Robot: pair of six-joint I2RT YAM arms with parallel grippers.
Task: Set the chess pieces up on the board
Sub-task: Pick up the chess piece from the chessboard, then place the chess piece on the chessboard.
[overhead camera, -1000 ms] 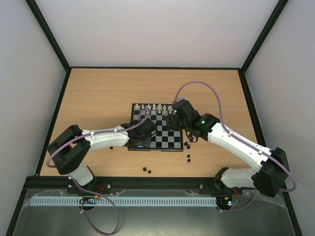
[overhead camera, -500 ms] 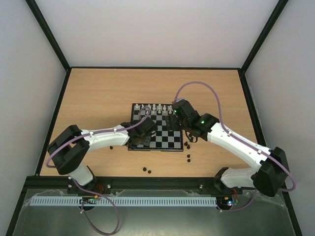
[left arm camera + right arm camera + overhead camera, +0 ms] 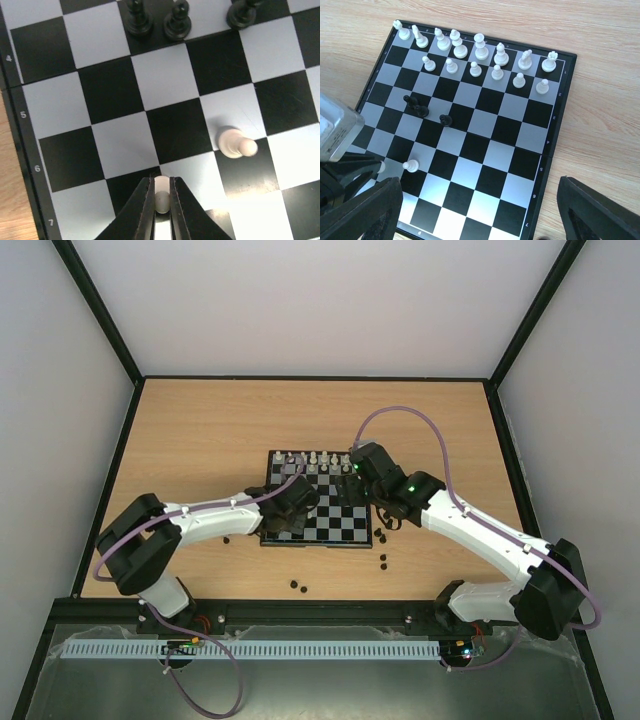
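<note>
Where the top camera looks down on the wooden table (image 3: 200, 440), the board (image 3: 342, 526) lies midway between the left and right edges, slightly nearer the near edge than the far one. White pieces (image 3: 318, 460) line its far side. The left gripper (image 3: 284, 522) hangs over the board's left part and the right gripper (image 3: 361, 469) over its far right part. Neither one's jaws can be made out from here. Loose black pieces (image 3: 383, 536) lie on the table just off the board's right side, with others toward the near edge.

In the left wrist view the left gripper is pinched on a white pawn (image 3: 161, 196), over the ranks marked 6 and 7. Whether the pawn's foot touches the board cannot be told. A second white pawn (image 3: 233, 144) stands near, apart from the fingers. Three black pawns (image 3: 177, 22) stand in a loose row further off.

In the right wrist view the right gripper's fingers (image 3: 365, 212) are spread wide and empty, high above the board. The left gripper covers the board's near-left corner.
</note>
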